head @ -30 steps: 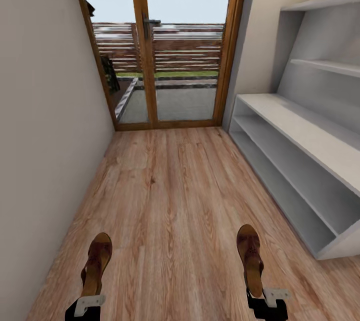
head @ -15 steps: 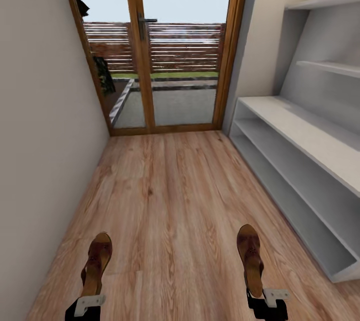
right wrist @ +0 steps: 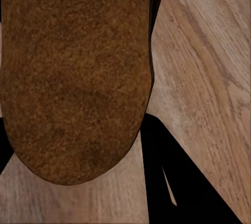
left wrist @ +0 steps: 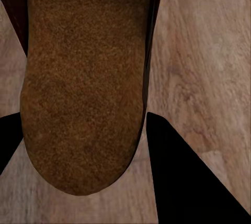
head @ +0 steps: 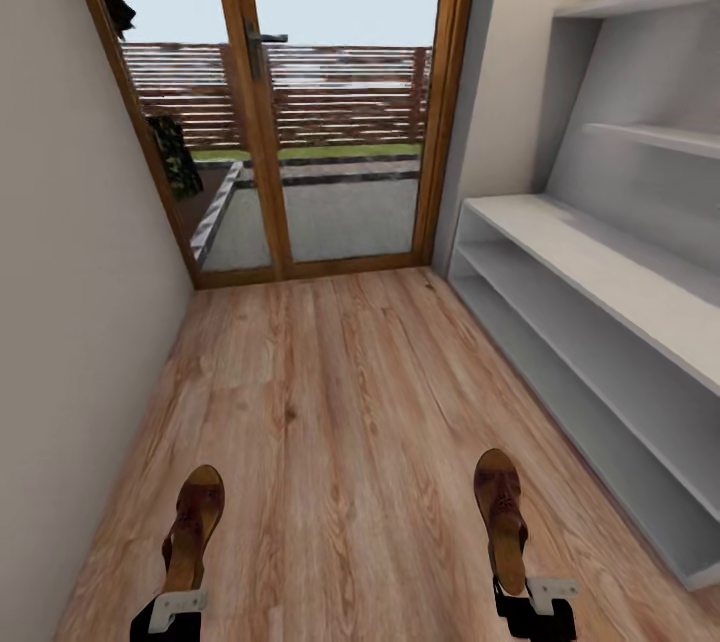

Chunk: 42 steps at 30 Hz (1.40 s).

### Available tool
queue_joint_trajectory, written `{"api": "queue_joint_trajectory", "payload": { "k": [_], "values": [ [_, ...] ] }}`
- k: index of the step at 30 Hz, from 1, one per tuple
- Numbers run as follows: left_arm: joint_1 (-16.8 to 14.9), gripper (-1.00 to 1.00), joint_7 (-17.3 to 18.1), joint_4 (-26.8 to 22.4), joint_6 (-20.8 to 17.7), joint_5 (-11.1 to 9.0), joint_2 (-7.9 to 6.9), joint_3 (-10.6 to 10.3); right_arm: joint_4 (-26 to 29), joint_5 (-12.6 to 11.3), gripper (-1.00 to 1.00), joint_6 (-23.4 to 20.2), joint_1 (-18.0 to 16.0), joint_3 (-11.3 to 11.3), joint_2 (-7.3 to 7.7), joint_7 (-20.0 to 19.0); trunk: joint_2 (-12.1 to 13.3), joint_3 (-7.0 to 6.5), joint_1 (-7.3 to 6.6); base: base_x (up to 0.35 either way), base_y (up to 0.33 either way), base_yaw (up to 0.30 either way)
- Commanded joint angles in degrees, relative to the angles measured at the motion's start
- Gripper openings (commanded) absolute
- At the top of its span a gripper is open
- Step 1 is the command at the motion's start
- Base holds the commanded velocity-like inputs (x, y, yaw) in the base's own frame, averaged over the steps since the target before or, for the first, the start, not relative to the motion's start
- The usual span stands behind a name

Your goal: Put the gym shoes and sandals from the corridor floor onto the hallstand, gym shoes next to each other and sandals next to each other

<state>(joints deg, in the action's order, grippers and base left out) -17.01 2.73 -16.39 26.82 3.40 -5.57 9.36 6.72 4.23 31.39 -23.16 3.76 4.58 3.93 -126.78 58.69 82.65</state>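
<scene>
Head view: each arm carries one dark brown leather open sandal, heel end at the gripper and toe pointing forward down the corridor. The left gripper [head: 168, 612] is clenched on the heel of the left sandal [head: 193, 527]; the right gripper [head: 535, 602] is clenched on the heel of the right sandal [head: 500, 517]. Both sandals are held clear of the warm brown wood-plank corridor floor [head: 340, 392], judged from the wrist views.

Left wrist view: the tan, grainy insole of the left sandal [left wrist: 86, 82] extends straight out ahead of the gripper, with floor planks beyond it. Right wrist view: the right sandal [right wrist: 76, 77] lies the same way ahead of its gripper.

Governing relation: the low, wide, white-grey hallstand with two open shelves [head: 600, 322] lies forward and to the right of both grippers. Its long axis runs roughly parallel to the long axis of each sandal. The right gripper is the nearer one; the near end of the rack is just beside and ahead of it, while the left gripper is well apart, across the width of the corridor.

Judgement: the next move calls for a turn or sideways reach to the right, so that the toes face into a shelf opening. The right sandal suits first placement; the left sandal then goes beside it. No gym shoes are visible on the shelves or floor at this moment.
</scene>
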Motion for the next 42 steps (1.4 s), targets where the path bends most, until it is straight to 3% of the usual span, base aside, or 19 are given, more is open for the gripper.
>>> {"api": "queue_joint_trajectory", "payload": {
  "k": [1,19,42],
  "values": [
    [0.0,-1.00,0.3,0.0,0.2,0.6,0.03,0.5,0.0,0.2,-1.00,0.2,0.0,0.4,-0.01,0.0,0.0,0.04,0.02,0.294,0.219,-0.007],
    [0.0,-1.00,0.3,0.0,0.2,0.6,0.03,0.5,0.0,0.2,-1.00,0.2,0.0,0.4,0.04,0.0,0.0,0.04,0.02,0.293,0.220,-0.005],
    [0.0,-1.00,0.3,0.1,0.2,0.6,0.03,0.5,0.0,0.2,-1.00,0.2,0.0,0.4,0.03,-0.1,0.0,0.04,0.02,0.293,0.221,-0.250]
  ]
}}
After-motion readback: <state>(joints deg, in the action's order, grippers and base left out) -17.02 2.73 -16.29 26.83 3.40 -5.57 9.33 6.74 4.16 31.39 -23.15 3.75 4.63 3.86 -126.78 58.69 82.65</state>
